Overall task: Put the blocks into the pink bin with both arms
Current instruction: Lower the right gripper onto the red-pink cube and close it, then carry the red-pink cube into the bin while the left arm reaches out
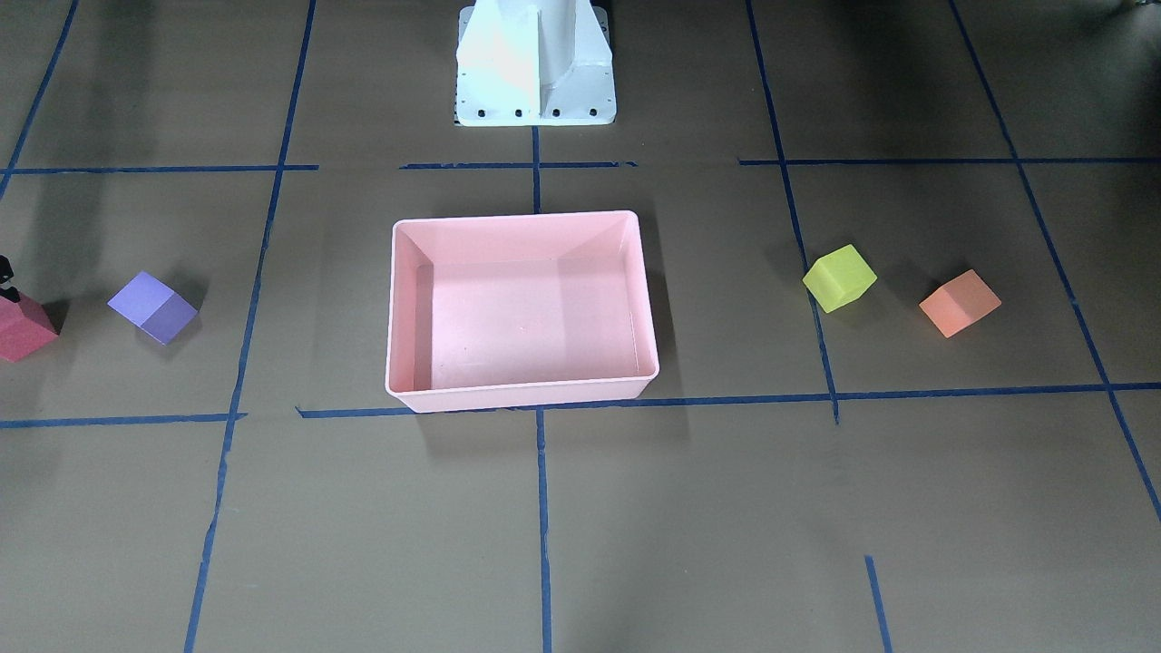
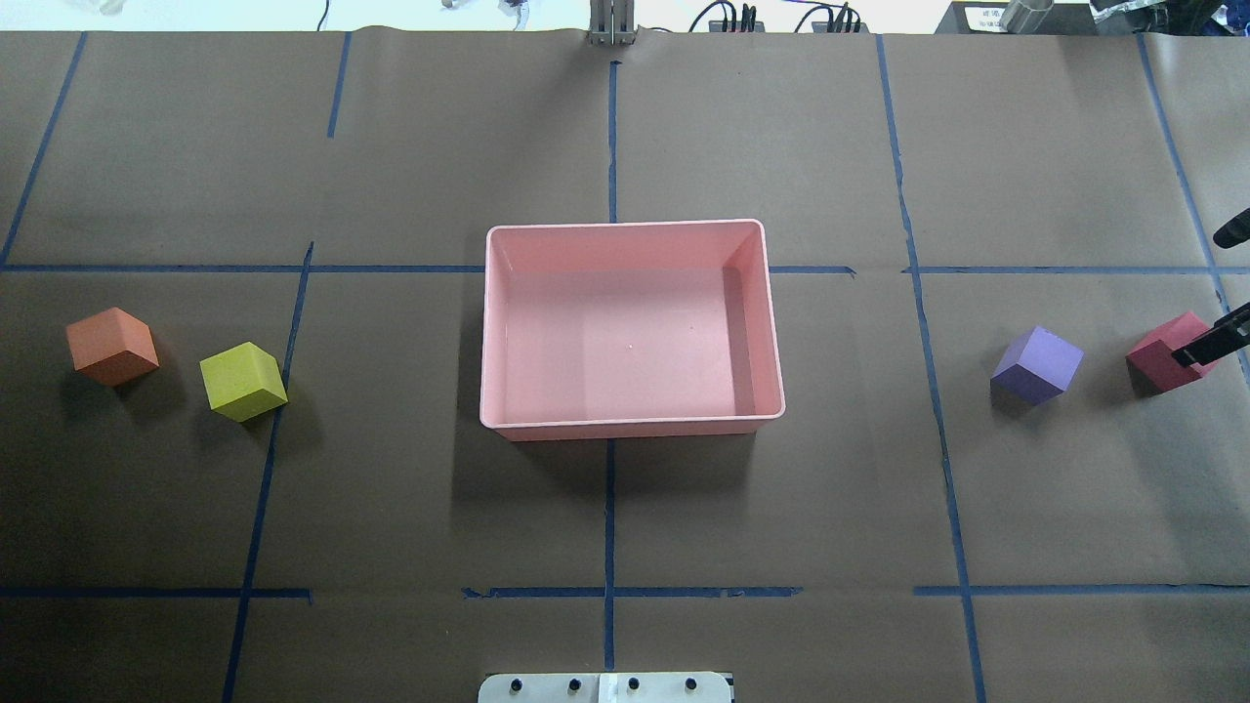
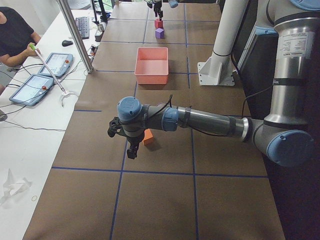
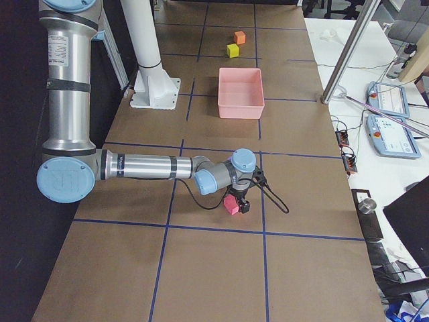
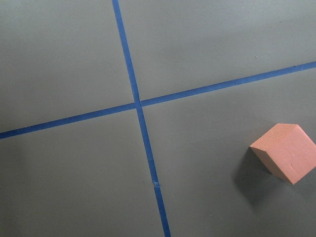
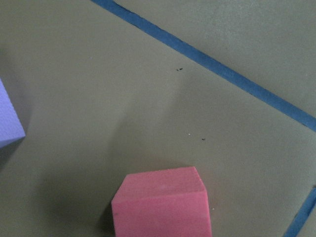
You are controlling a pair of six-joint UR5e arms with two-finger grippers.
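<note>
The pink bin (image 2: 631,426) sits empty at the table's middle. The orange block (image 2: 111,345) and the yellow-green block (image 2: 242,381) lie to its left, the purple block (image 2: 1037,364) and the red block (image 2: 1162,356) to its right. My right gripper (image 2: 1223,288) is open at the right edge, with one finger over the red block's outer side. The right wrist view shows the red block (image 6: 163,203) close below. My left gripper (image 3: 130,150) hangs just beside the orange block (image 3: 147,136); it is open. The left wrist view shows the orange block (image 5: 285,153) at the right.
The white pedestal base (image 1: 535,68) stands behind the bin on the robot's side. Blue tape lines cross the brown table. A side table with tablets (image 3: 57,64) and a metal post (image 3: 75,35) runs along the far edge.
</note>
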